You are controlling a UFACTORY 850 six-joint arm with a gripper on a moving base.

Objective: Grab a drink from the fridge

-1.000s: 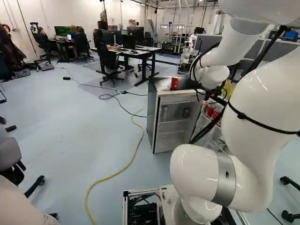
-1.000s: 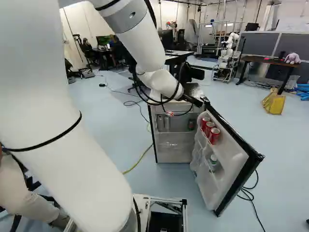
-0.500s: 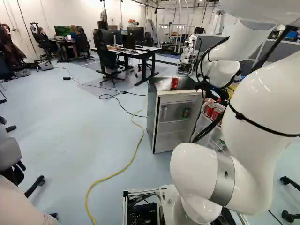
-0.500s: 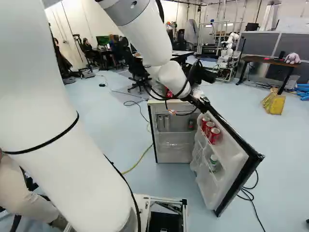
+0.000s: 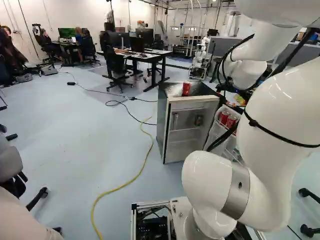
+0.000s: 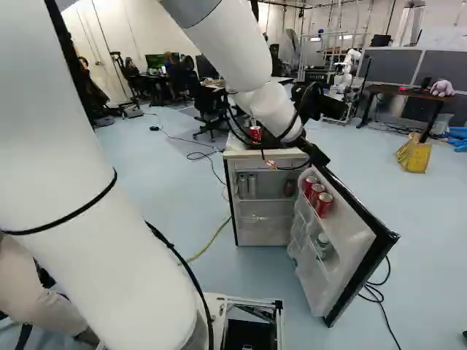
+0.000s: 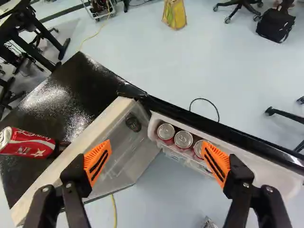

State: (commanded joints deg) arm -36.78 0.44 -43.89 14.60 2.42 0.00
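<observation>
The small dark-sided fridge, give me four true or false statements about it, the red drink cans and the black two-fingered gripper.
1. The fridge's white-lined door stands open. True.
2. Three red, silver-topped drink cans stand in a row inside that door. True.
3. The fridge has nothing on top. False: a red can with white print stands there.
4. One of the cans is being gripped. False: the black, orange-padded gripper stands open, holding nothing.
</observation>
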